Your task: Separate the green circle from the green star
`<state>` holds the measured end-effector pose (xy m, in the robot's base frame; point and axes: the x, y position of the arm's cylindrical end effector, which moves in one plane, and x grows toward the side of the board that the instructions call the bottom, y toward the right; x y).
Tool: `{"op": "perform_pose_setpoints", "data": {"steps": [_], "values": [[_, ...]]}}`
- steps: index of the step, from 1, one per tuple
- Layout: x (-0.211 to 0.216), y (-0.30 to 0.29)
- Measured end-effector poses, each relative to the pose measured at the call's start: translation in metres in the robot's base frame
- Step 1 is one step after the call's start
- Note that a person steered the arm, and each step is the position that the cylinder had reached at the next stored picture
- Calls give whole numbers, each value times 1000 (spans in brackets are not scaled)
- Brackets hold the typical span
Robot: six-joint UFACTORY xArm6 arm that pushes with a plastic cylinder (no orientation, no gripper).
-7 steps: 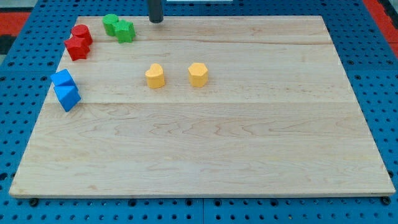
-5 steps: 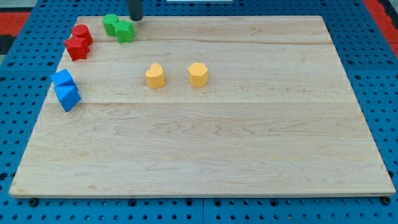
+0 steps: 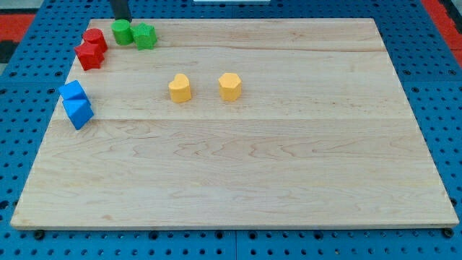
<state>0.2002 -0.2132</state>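
The green circle (image 3: 121, 32) sits near the board's top left corner. The green star (image 3: 144, 35) is just to its right, touching it or nearly so. My tip (image 3: 122, 19) is at the view's top edge, directly above the green circle and right against its far side. The rod above the tip is cut off by the frame.
Two red blocks (image 3: 91, 48) sit left of the green pair. Two blue blocks (image 3: 76, 104) lie at the board's left edge. A yellow block (image 3: 180, 88) and a yellow hexagon-like block (image 3: 229, 86) sit near the middle. The wooden board (image 3: 289, 144) rests on a blue pegboard.
My tip has moved left along the top edge, from right of the green star to above the green circle. The green circle has shifted slightly left and down.
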Motion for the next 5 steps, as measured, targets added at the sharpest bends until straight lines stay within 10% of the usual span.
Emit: {"op": "perform_pose_setpoints", "data": {"steps": [3, 5], "values": [[12, -42], [51, 35]]}}
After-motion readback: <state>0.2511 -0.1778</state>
